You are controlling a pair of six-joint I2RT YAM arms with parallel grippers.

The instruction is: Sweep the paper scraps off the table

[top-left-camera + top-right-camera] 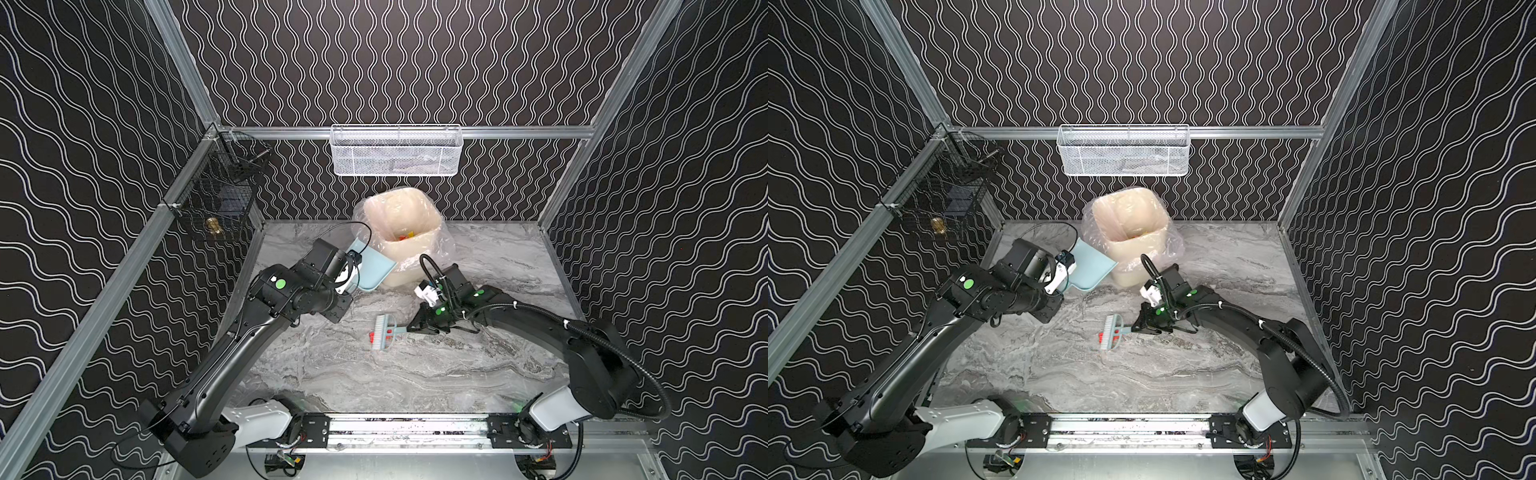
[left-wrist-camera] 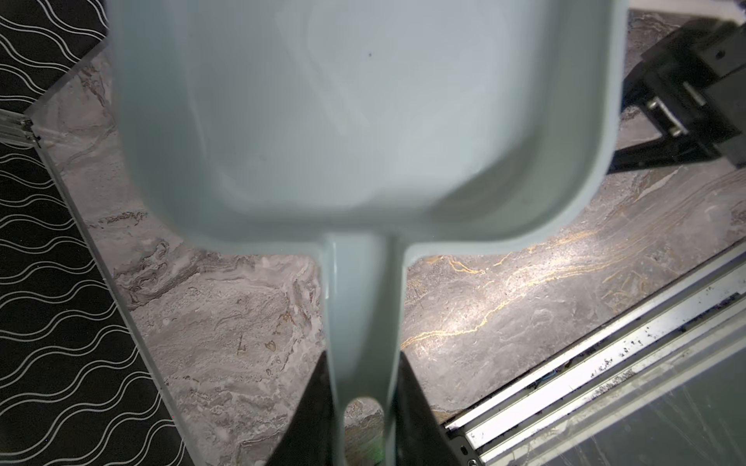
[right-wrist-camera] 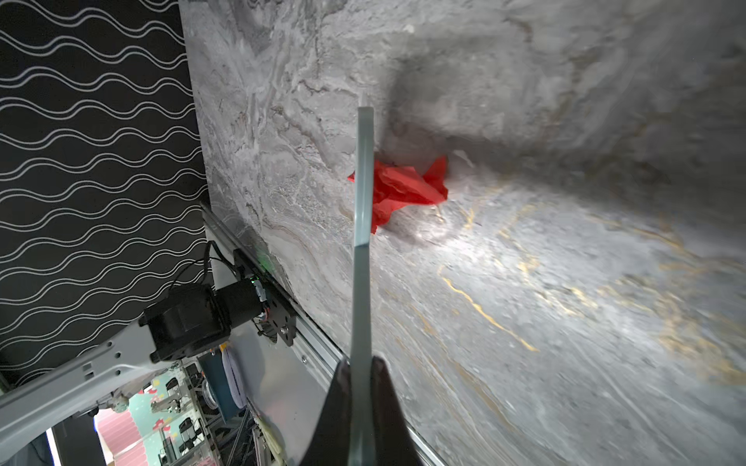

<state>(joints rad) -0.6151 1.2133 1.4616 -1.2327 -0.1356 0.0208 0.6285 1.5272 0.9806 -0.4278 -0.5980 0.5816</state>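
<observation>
On the table [image 1: 415, 374], one red scrap [image 3: 403, 189]; left fingers [image 2: 311, 423] pinch dustpan [image 2: 343, 121], right fingers [image 3: 393, 419] brush [image 3: 362, 242].

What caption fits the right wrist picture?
Right gripper holds the brush beside a red paper scrap on the marble table.

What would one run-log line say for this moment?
left gripper: shut on dustpan, beside bin | right gripper: shut on brush beside red paper scrap on table
</observation>
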